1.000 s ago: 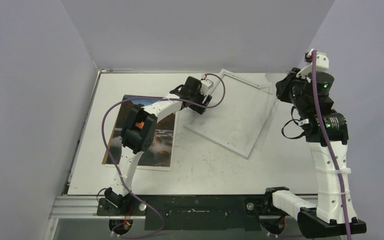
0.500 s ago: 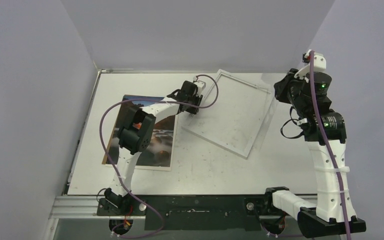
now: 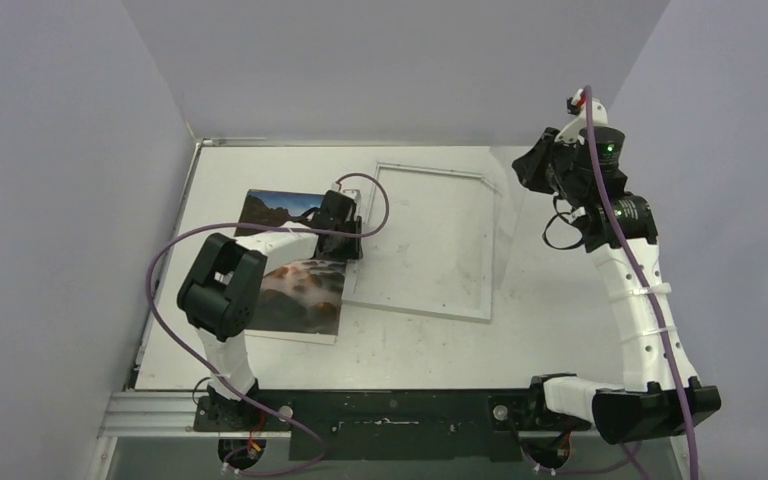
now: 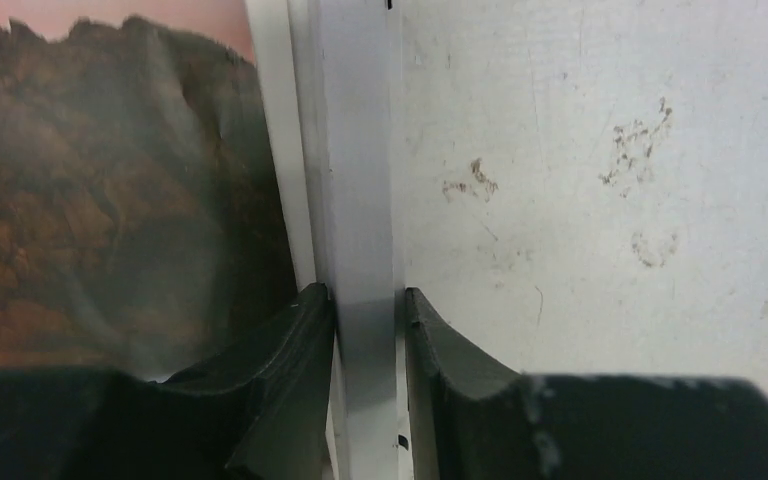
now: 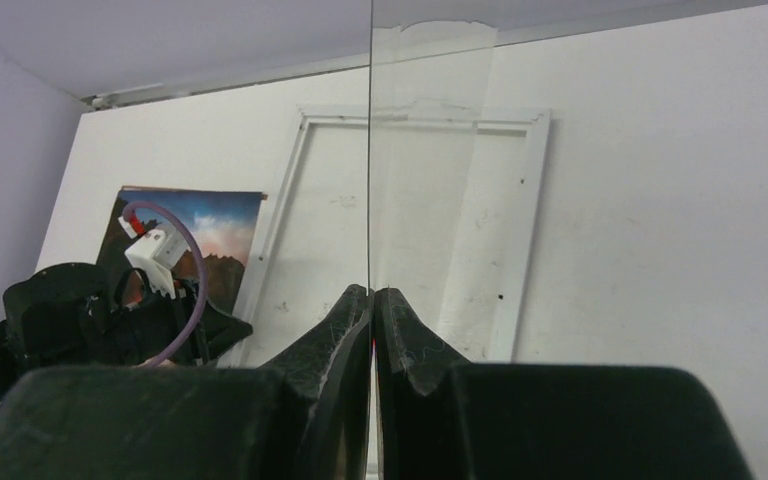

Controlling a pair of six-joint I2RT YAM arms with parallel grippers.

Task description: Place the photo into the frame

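L gripper (image 4: 368,318) clamped on left rail of the frame (image 4: 355,180), which lies flat on bench (image 3: 410,345), w/ the photo (image 3: 300,285) just beside it at left. R gripper (image 5: 372,305) pinches thin clear pane (image 5: 369,150), held upright.

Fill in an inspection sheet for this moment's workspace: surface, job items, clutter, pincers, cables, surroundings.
Surface: white table, scuffed and smudged.
Job's things: photo flat at the left, not in the frame; the frame lies flat beside it.
Clutter: nothing seen.
Grippers: left pincer shut on the frame's left rail; right pincer shut on a clear pane, held above the table.
Cables: left arm's purple cable loops wide; right arm's purple cable runs along the arm.
Surroundings: plain grey walls on three sides.
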